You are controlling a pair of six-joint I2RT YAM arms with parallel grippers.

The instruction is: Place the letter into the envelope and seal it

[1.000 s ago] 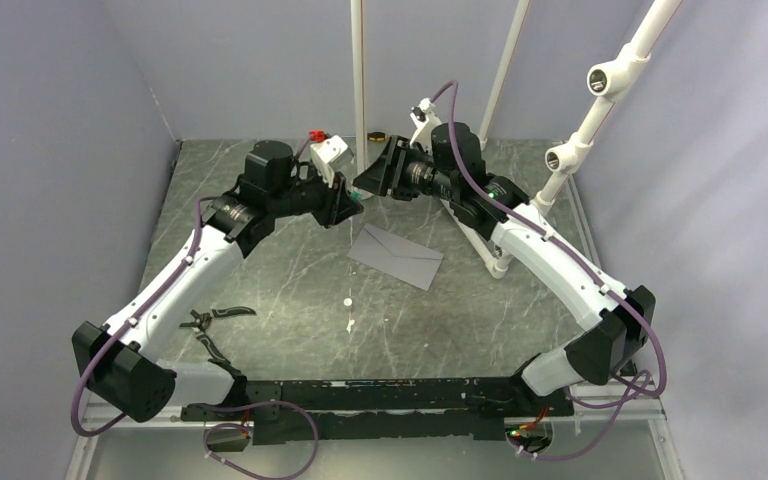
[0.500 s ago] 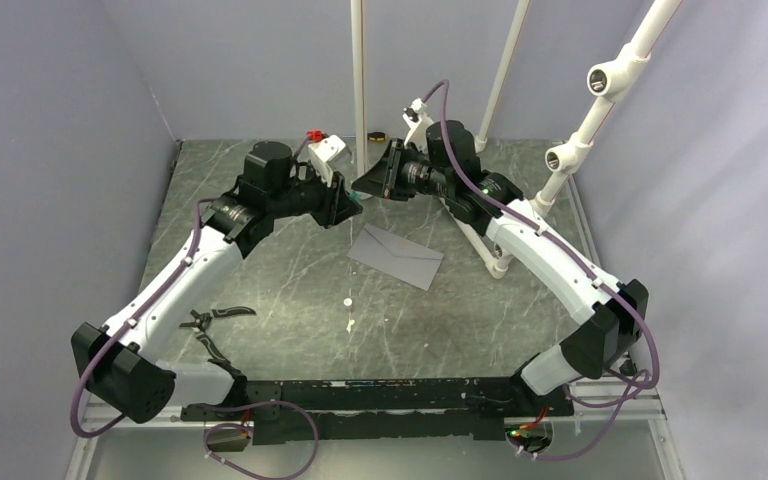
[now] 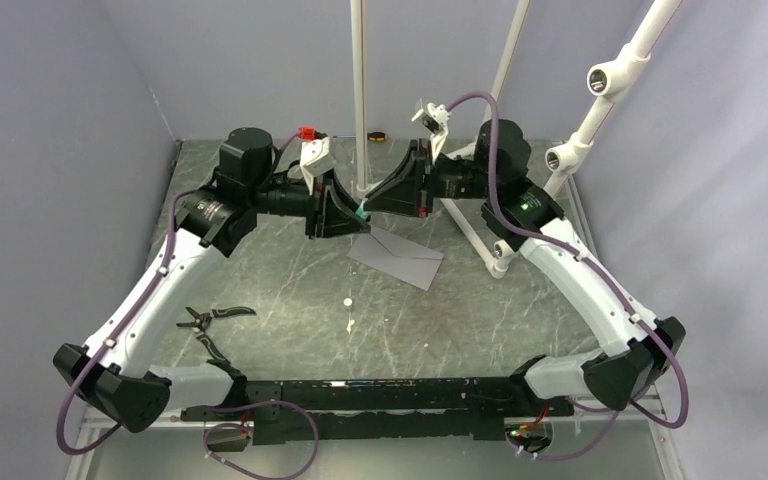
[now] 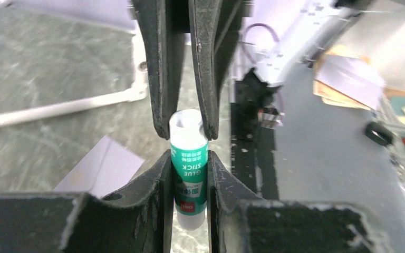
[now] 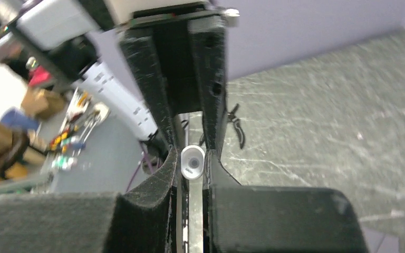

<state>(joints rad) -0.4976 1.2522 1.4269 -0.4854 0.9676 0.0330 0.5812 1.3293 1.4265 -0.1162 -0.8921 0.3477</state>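
Jaws of the left gripper are pressed against the green body of a glue stick, which stands upright between them in the left wrist view. Coming in from the top of that view, the jaws of the right gripper pinch the stick's white cap. In the right wrist view the same cap appears end-on as a small white ring between the near fingers. From above, the two grippers meet tip to tip at the upper centre of the frame, with a speck of green showing where they join. The envelope lies flat on the marbled table just below and right of that meeting point, apart from both grippers, with the lines of its triangular flap visible on its upper face. A pair of pliers lies at the lower left of the table, well apart from the envelope.
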